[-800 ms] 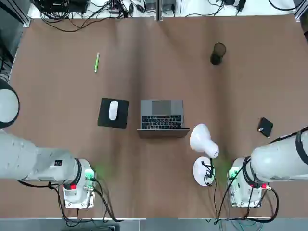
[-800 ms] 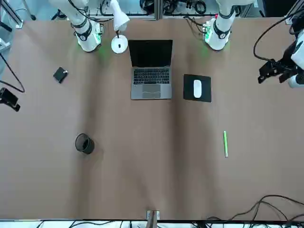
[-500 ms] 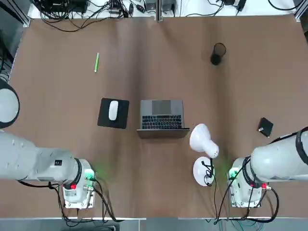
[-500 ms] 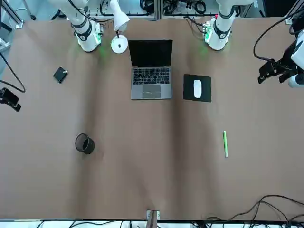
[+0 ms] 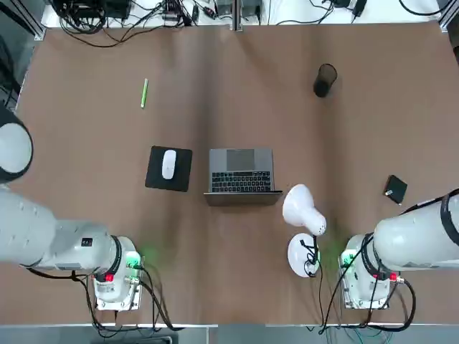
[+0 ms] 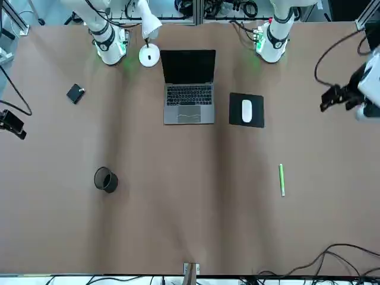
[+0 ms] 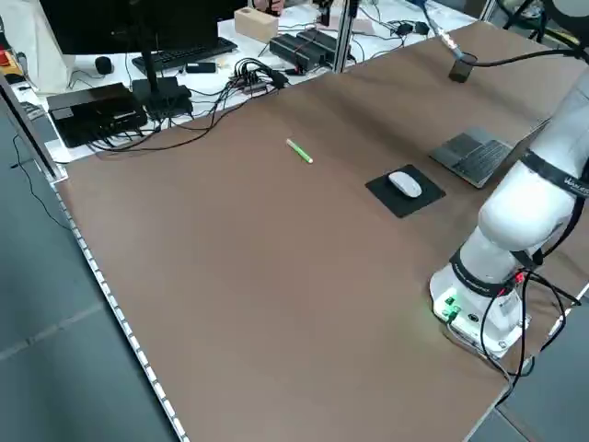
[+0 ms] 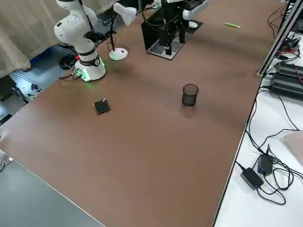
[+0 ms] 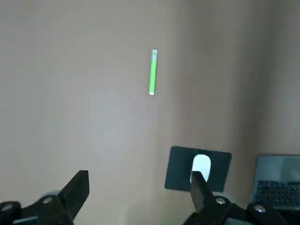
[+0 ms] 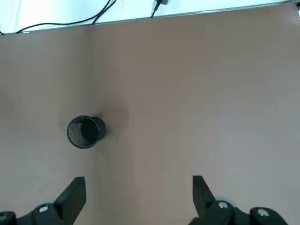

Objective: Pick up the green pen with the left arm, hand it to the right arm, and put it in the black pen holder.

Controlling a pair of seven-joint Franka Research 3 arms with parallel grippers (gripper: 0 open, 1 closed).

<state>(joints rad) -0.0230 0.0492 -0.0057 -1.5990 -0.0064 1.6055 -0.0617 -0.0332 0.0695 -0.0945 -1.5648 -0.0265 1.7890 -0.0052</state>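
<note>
the left gripper (image 9: 140, 196), fingers spread and empty, hangs nearer the green pen (image 5: 144, 93), which lies lengthwise pointing away from the robot, beyond the mouse pad (image 5: 168, 179).

Bare tabletop (image 5: 237, 79) between pen (image 5: 144, 93) and pen holder (image 5: 325, 80); free to cross. Pen has open table on all sides, mouse pad (image 5: 158, 185) nearest, toward robot. Laptop (image 5: 242, 158) beside mouse pad, screen raised, blocks a low pass. Lamp (image 5: 303, 208) stands between laptop and right arm's base, another obstacle. Small black box (image 5: 395, 188) off to the right side. Holder upright, mouth uncovered, clear room around it.
</note>
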